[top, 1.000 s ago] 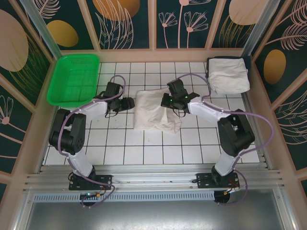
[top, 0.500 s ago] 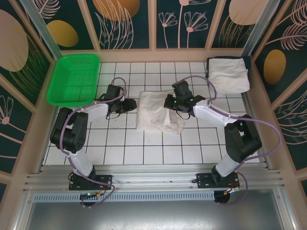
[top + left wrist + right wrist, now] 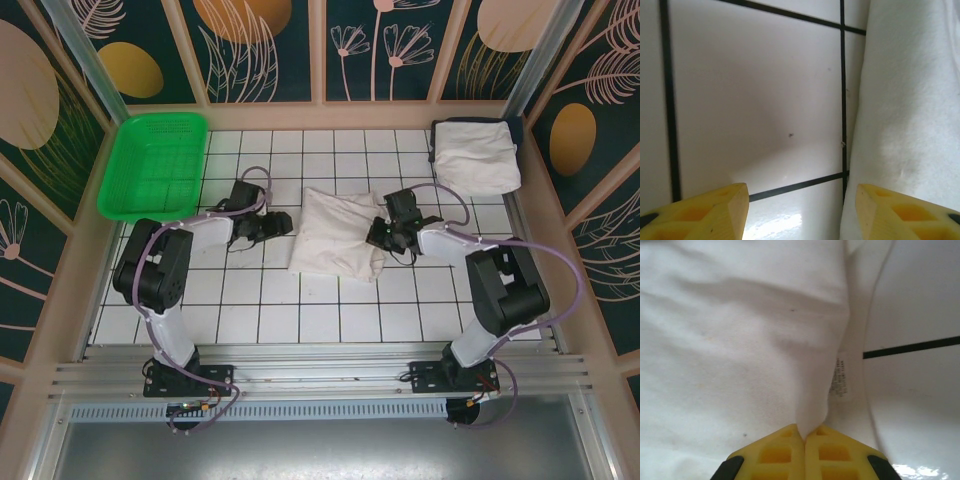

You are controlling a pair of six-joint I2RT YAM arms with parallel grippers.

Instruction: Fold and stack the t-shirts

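A loosely bunched shirt (image 3: 338, 235) lies in the middle of the tiled surface (image 3: 300, 320), with an arm reaching in low on either side of it. The left jaws sit at the shirt's 9 o'clock, just off its edge, parted and holding nothing. From the left wrist, the two yellow fingers (image 3: 715, 212) stand well apart with bare tile between them, and the cloth's edge runs up past the right-hand one. The right jaws come in at the shirt's 3 o'clock and are closed tight on a pinch of its cloth. From the right wrist, the fingers (image 3: 782, 452) meet with a ridge of fabric drawn up into them, and a small label (image 3: 839, 375) shows just beside that ridge. A folded shirt (image 3: 478, 157) rests neatly in the surface's 1 o'clock corner, well apart from the first. A green basket (image 3: 155, 165) sits at the 10 o'clock corner.
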